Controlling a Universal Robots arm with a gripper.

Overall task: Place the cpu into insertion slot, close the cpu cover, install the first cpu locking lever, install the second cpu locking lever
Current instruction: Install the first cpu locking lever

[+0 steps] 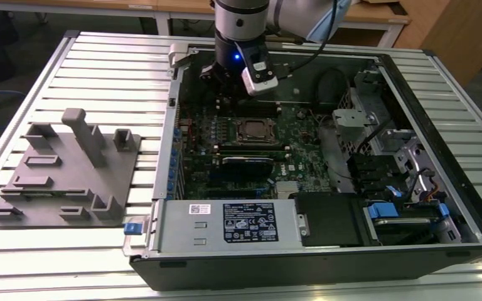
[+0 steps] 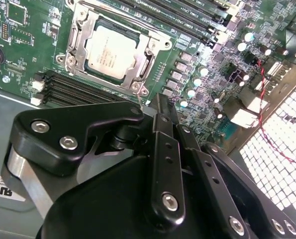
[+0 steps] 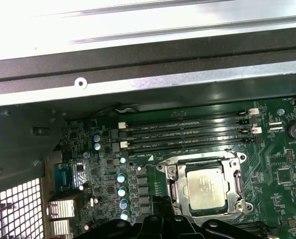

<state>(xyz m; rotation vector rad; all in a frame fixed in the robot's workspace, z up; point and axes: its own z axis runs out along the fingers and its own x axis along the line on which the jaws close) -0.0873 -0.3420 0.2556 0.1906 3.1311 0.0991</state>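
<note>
The cpu (image 2: 110, 52) (image 3: 206, 186) lies flat in the insertion slot (image 1: 253, 130) on the green board, its silver top showing. The cpu cover (image 2: 79, 37) (image 3: 173, 185) is down around it, framing the chip through its window. A thin metal lever end (image 2: 139, 97) sticks up at one corner of the socket. My gripper (image 2: 159, 99) (image 3: 157, 215) hangs above the board just beside that corner, shut with nothing between its black fingers. In the exterior view the gripper (image 1: 218, 88) is inside the open computer case, behind the socket.
Long black memory slots (image 3: 187, 137) run beside the socket, with the case wall (image 3: 138, 84) just past them. A power supply (image 1: 233, 222) and drive bays (image 1: 391, 163) sit in the case. A grey fixture plate (image 1: 65, 175) lies on the table at the exterior view's left.
</note>
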